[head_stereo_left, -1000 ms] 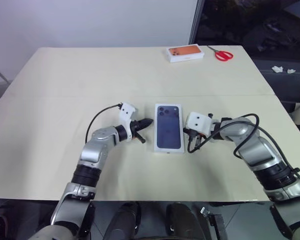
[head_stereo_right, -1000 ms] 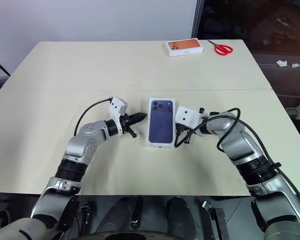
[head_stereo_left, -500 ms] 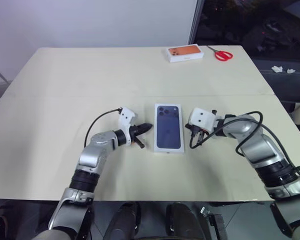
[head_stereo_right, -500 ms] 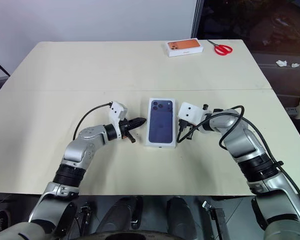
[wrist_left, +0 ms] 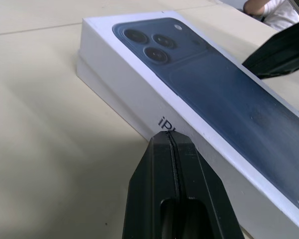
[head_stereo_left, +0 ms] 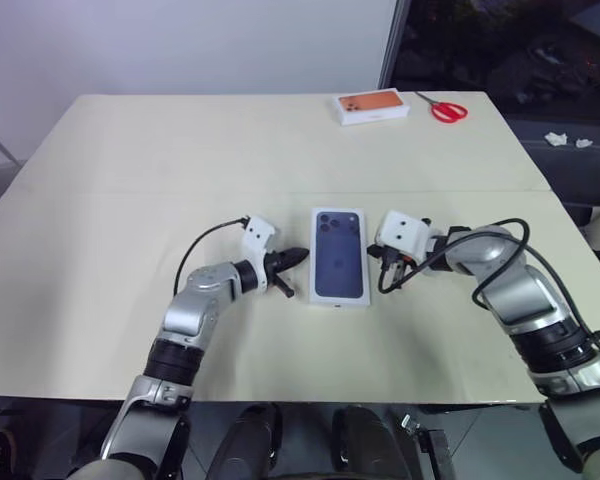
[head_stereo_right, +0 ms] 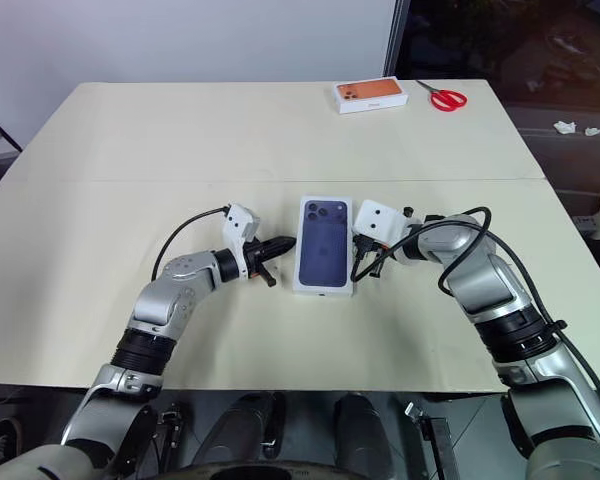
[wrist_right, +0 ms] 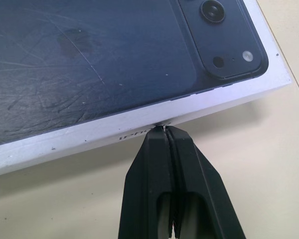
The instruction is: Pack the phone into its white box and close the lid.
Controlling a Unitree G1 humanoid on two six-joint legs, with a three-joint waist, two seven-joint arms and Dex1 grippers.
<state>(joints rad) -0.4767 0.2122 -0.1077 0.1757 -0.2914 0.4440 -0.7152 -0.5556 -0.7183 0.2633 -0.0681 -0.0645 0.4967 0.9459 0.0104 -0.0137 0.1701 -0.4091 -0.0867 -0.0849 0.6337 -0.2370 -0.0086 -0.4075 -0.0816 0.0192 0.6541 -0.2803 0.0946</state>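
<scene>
The lid (head_stereo_left: 338,255), white with a dark blue phone picture on top, sits down over the white box (wrist_left: 87,70) at the table's middle. A thin strip of the box's base shows under the lid's rim. The phone is hidden. My left gripper (head_stereo_left: 302,254) is shut and empty, its tip (wrist_left: 169,138) at the lid's left side wall by the printed lettering. My right gripper (head_stereo_left: 378,262) is shut and empty too, its tip (wrist_right: 164,130) at the lid's right side wall. Whether either tip touches the wall I cannot tell.
At the table's far edge lie a white box with an orange phone picture (head_stereo_left: 371,105) and red scissors (head_stereo_left: 444,108). A seam crosses the cream table (head_stereo_left: 130,190) just beyond the lid. Dark floor lies past the right edge.
</scene>
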